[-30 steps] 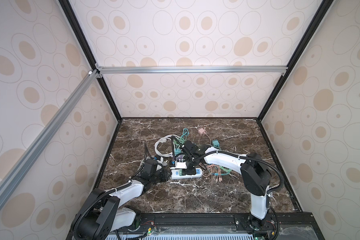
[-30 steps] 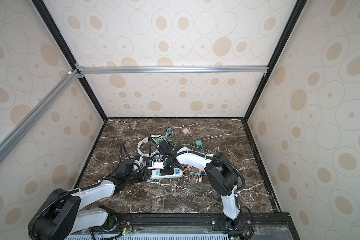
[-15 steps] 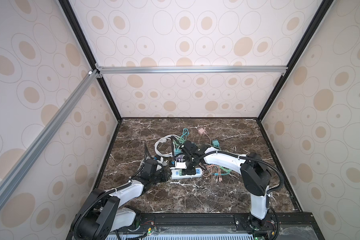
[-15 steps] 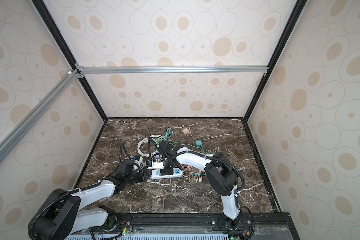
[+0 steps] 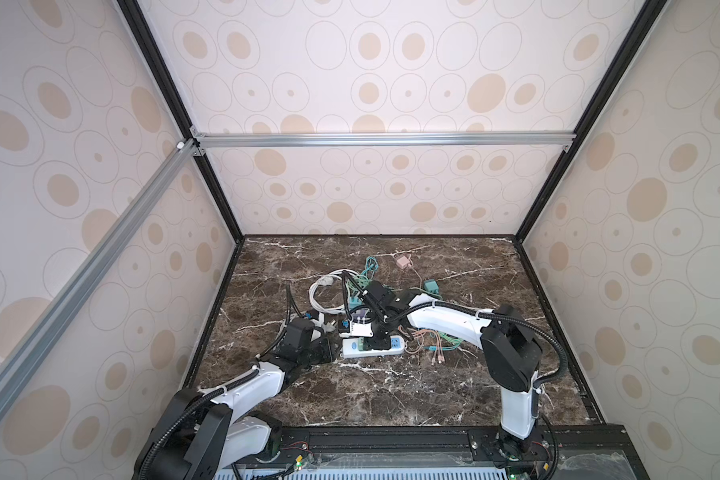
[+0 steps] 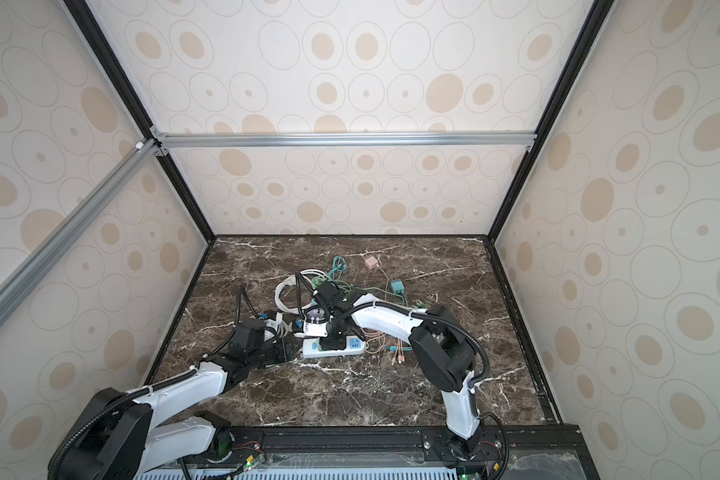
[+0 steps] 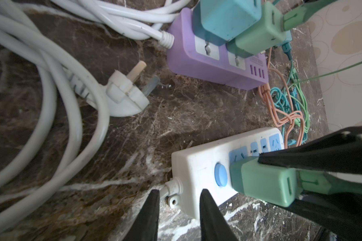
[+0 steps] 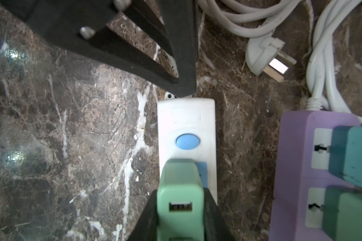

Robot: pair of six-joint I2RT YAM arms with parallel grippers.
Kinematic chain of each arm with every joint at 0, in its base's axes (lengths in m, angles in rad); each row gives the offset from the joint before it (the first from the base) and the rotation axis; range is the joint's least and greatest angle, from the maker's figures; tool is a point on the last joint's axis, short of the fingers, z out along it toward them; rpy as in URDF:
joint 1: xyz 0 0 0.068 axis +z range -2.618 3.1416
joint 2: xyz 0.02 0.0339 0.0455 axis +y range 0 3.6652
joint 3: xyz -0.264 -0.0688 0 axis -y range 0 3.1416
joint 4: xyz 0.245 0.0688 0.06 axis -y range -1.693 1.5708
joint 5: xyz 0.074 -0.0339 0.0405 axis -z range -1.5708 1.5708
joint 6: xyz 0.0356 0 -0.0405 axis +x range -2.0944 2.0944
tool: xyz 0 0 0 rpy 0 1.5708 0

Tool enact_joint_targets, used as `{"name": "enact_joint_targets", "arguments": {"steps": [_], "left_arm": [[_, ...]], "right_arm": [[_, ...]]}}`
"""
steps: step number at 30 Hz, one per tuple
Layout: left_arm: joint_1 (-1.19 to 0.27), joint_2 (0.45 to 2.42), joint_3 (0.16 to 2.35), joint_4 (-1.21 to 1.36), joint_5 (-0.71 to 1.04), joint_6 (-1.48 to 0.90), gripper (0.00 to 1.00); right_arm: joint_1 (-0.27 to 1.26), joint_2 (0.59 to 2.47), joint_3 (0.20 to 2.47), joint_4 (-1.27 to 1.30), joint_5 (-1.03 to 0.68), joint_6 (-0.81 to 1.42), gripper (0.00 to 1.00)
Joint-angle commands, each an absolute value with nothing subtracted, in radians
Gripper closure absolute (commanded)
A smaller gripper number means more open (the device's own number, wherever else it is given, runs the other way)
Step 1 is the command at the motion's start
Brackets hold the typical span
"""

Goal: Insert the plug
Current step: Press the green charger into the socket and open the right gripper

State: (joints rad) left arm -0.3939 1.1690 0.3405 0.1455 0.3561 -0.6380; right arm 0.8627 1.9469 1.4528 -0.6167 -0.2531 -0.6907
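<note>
A: Where is the green plug [image 8: 180, 177]?
B: On the white power strip [image 8: 186, 116], at its left end, over the first blue socket just right of the round blue switch [image 8: 187, 141]. The strip lies left to right on the marble table [image 8: 71, 125], about mid-table. The prongs are hidden under the body, so I cannot tell if it is fully home.
A: Who has it?
B: The right gripper [image 8: 180, 195] is closed on it, one finger on each flat side. The end with the USB port is left clear.
A: And the left gripper [image 7: 179, 192]?
B: It is at the strip's left end, jaws parted a little and straddling the cord stub. A gap shows beside the stub, so I read no firm grip.
A: How will the plug handle?
B: My guess is a small hard plastic block: light, stiff, smooth-sided. It is unlikely to crush, but it could twist in the pads if pinched near a corner. The best hold is mid-body on the broad faces, pushing straight along the prongs.
A: Risks?
B: The strip looks light and the marble polished, so it is likely to skate or tip under the push unless braced at the cord end. The purple power strip [image 7: 213, 68] sits just beyond it on the far side. A loose white plug [image 7: 123, 94] lies to the far left. Both are apart from the socket.
</note>
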Motion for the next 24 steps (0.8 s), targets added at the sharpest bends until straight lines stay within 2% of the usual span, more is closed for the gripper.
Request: {"name": "enact_joint_targets", "arguments": {"steps": [1, 11, 24], "left_arm": [[-0.396, 1.148, 0.395, 0.113, 0.33, -0.617, 0.65], [-0.394, 1.141, 0.414, 0.112, 0.324, -0.614, 0.6], [-0.377, 1.124, 0.475, 0.058, 0.309, -0.567, 0.51]], "right_arm": [[0.859, 1.898, 1.448, -0.602, -0.253, -0.652, 0.71], [0.858, 1.839, 1.459, -0.604, -0.288, -0.609, 0.54], [0.859, 1.737, 1.389, -0.631, -0.314, -0.531, 0.47]]}}
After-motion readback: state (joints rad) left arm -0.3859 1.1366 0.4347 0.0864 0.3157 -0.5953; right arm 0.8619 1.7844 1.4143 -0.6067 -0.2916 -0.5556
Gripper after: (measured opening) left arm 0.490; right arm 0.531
